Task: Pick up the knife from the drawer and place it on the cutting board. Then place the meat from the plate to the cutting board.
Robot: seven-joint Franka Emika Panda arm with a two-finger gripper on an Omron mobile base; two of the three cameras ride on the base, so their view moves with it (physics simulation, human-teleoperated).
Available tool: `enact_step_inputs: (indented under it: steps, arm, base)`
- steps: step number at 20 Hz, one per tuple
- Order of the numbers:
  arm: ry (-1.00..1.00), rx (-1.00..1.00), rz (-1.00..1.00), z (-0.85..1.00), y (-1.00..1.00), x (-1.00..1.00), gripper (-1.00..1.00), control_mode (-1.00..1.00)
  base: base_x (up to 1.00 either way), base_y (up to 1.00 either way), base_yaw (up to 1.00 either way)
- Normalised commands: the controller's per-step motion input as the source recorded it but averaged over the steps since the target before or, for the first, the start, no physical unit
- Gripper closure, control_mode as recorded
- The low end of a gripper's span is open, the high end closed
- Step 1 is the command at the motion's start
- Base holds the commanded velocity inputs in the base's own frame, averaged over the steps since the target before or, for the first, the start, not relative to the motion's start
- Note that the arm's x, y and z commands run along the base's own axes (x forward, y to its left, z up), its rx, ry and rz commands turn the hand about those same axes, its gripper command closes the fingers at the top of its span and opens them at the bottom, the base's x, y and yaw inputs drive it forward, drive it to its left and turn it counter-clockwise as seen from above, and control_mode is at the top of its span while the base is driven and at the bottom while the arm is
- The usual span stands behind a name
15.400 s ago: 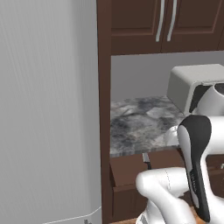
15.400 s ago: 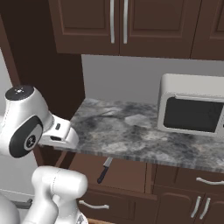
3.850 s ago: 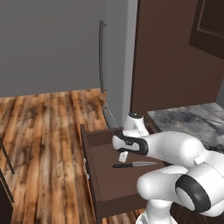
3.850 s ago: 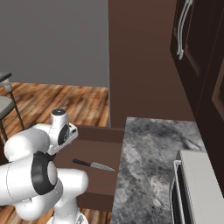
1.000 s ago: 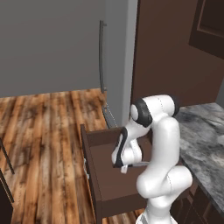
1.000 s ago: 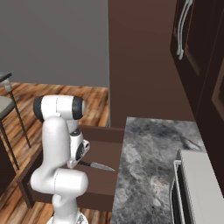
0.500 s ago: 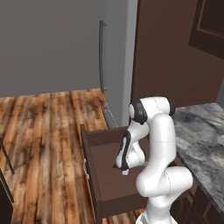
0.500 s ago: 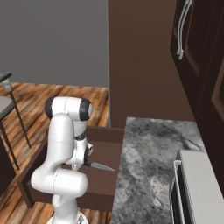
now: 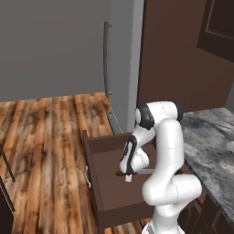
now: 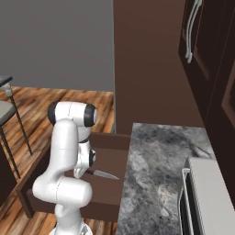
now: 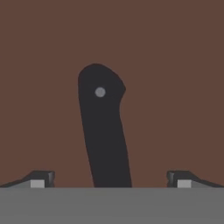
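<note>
Jaws: spread wide, nothing held; over the last second the gripper had shifted toward the front of the open drawer, one fingertip to each side of the knife handle. Knife: flat on the drawer floor, black handle between the tips, blade pointing toward the counter. Status: descent nearly done, so closing on the handle looked like the next step; lift and transfer to the cutting board not yet begun.

One knife (one drawer)
</note>
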Motion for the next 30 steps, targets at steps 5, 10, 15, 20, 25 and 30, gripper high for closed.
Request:
enact_step_inputs:
  steps: [5,10,15,20,25,30]
  arm:
    - [-0.08,0.0,0.0,-0.66,0.02,0.0,1.0,-1.0]
    - [-0.2,0.0,0.0,-0.85,0.0,-0.35,1.0,-1.0]
    - [-0.2,0.0,0.0,-0.5,0.0,-0.33,1.0,-1.0]
    - [0.0,0.01,0.0,0.02,-0.02,-0.01,1.0,-1.0]
    - [-0.08,0.02,0.0,0.53,-0.05,-0.22,1.0,-1.0]
    - [-0.15,0.0,0.0,0.74,0.01,-0.14,1.0,-1.0]
  base:
    - [0.0,0.0,0.0]
    - [0.0,0.0,0.0]
    - [0.0,0.0,0.0]
    - [0.0,0.0,0.0]
    - [0.0,0.0,0.0]
    - [0.0,0.0,0.0]
